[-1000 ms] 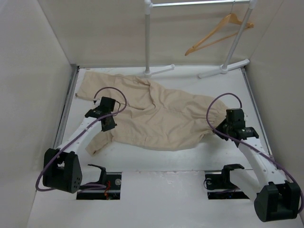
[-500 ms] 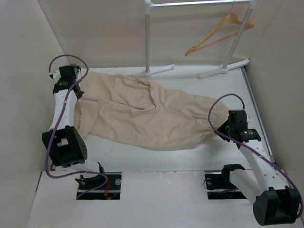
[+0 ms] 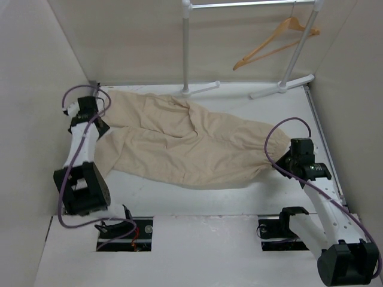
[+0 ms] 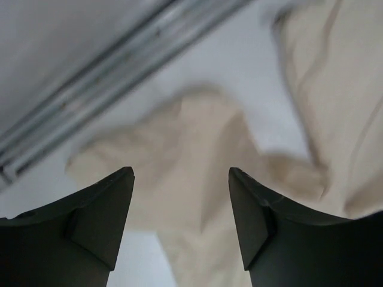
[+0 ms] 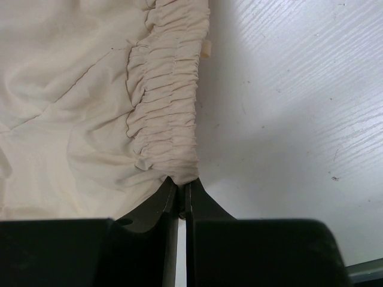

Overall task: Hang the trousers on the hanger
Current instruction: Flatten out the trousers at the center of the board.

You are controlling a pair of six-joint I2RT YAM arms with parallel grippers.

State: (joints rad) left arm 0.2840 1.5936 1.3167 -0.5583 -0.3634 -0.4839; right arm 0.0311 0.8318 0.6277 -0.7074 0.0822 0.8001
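Note:
The beige trousers (image 3: 185, 143) lie spread across the table, legs to the far left and gathered waist to the right. My left gripper (image 3: 99, 124) hovers open over the end of one leg (image 4: 179, 137), with nothing between its fingers (image 4: 99, 209). The leg cloth lies loose on the table below. My right gripper (image 3: 280, 160) is shut on the elastic waist (image 5: 167, 113), pinching its lower edge at the fingertips (image 5: 181, 182). The wooden hanger (image 3: 275, 40) hangs tilted from the rack's top bar at the back right, away from both grippers.
White rack poles (image 3: 186, 48) (image 3: 299, 54) and their feet (image 3: 281, 86) stand along the back edge. A metal rail (image 4: 90, 89) runs along the table's left side by the wall. Side walls close in left and right.
My left arm swung from the near-left part of the trousers to the far left, drawing the leg out, then opened and let the cloth go. The right gripper has hardly moved.

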